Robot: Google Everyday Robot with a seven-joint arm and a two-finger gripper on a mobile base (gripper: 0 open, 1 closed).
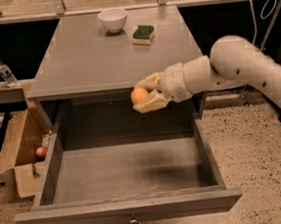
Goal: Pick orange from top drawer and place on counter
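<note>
Single cam, 1 view, no overlap to log. Set high in front of the cabinet, facing it, tilted down, mid range. Gripper (139, 97) approx. frame centre, clamped on orange (138, 94). Top drawer (129, 206) lies below gripper, nearer cam; counter (87, 59) beyond it, farther from cam.

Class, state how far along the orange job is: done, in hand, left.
Done: the top drawer is open and the orange is lifted clear of it. In hand: the gripper, shut on the orange, level with the counter edge. Left: setting it on the counter.
</note>
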